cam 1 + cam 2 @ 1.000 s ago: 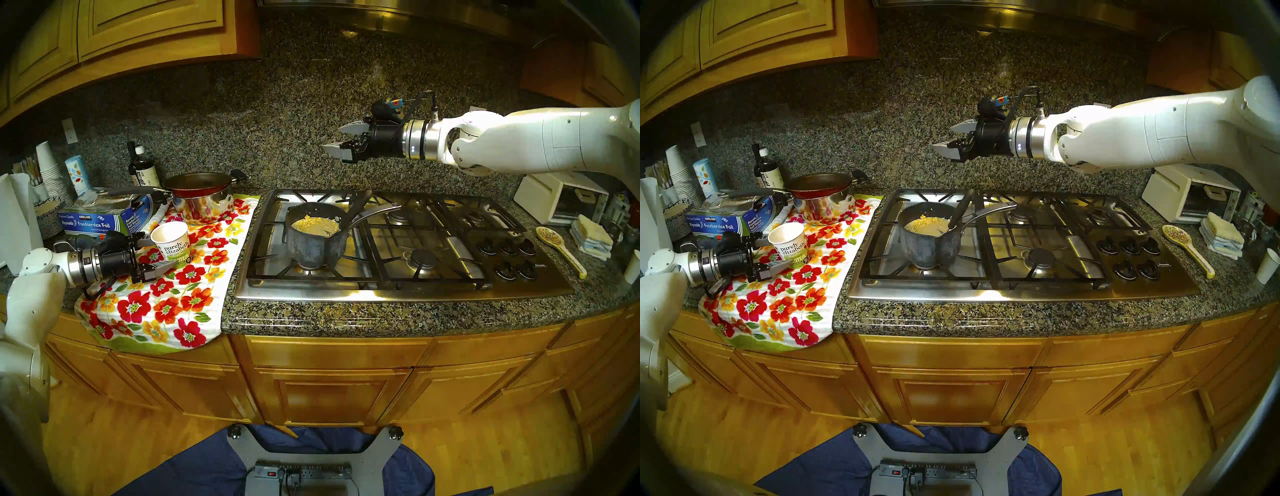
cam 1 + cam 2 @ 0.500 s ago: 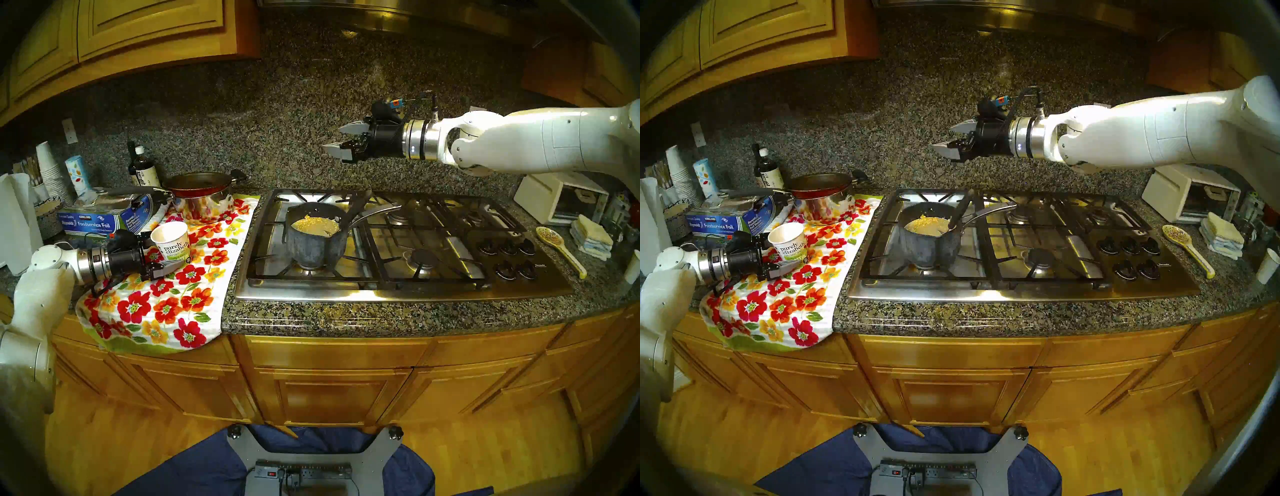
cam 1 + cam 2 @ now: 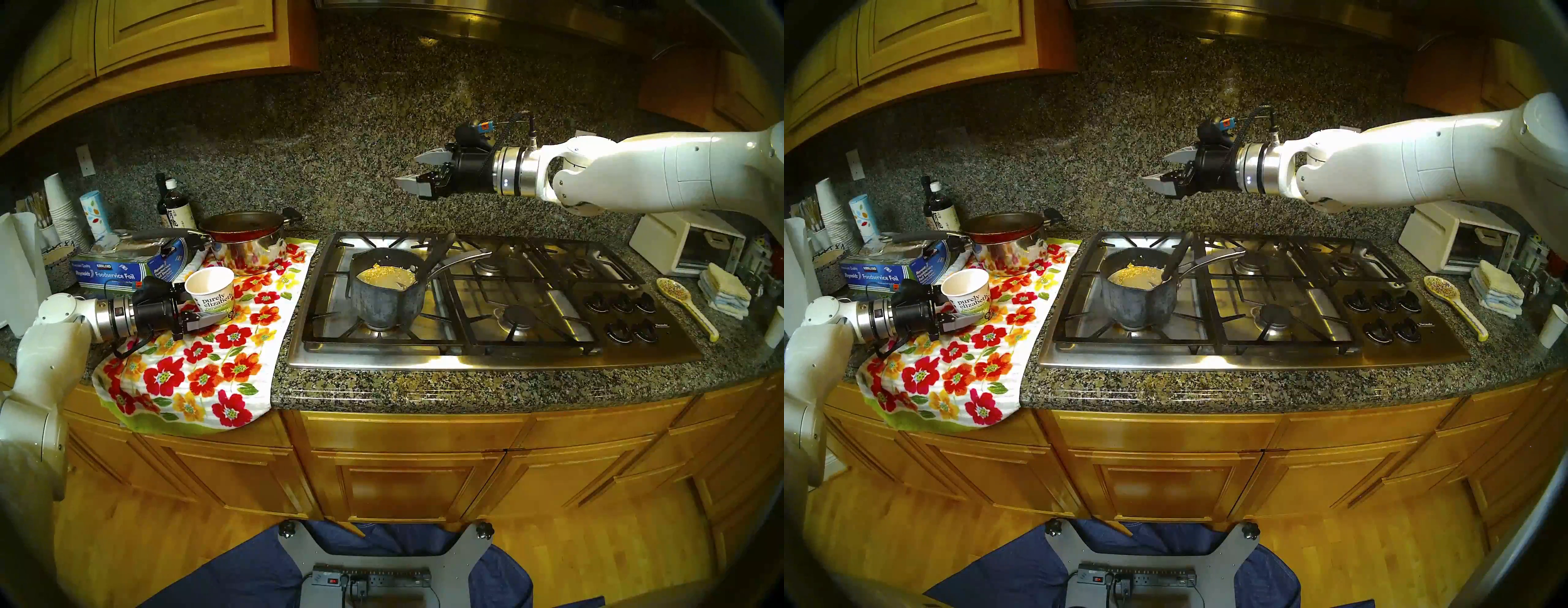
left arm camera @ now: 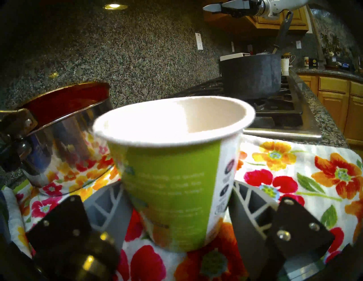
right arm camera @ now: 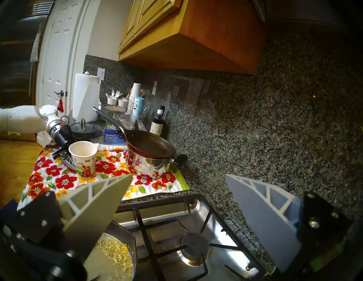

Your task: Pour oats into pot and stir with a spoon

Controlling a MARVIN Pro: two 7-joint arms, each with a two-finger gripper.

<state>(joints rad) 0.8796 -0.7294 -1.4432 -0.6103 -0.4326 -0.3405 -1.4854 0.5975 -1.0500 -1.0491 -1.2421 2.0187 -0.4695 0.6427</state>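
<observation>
My left end effector has its two grey fingers pressed against opposite sides of the white paper cup, low on its wall, so it is closed on the cup; the cup tilts a little, its base just above or barely touching the flowered towel (I cannot tell which); its inside looks bare and pale from my left wrist camera. Taking the pot as my landmark: the cup sits well to the left of it, off the stove and over the towel on the table; the oats lie inside the pot, a yellow-beige grainy patch floating on pale liquid toward its far side; the spoon stands in the pot, bowl down at the right inner wall, black handle leaning up and away to the right, just beside the pot's long silver handle. My right end effector hangs in the air above and to the right of the pot, well clear of the spoon; its fingers stand wide apart and grip nothing. Behind and left of the pot, a red frying pan rests on top of a shiny steel pot; far right of the pot, a cream speckled spoon lies on the table.
</observation>
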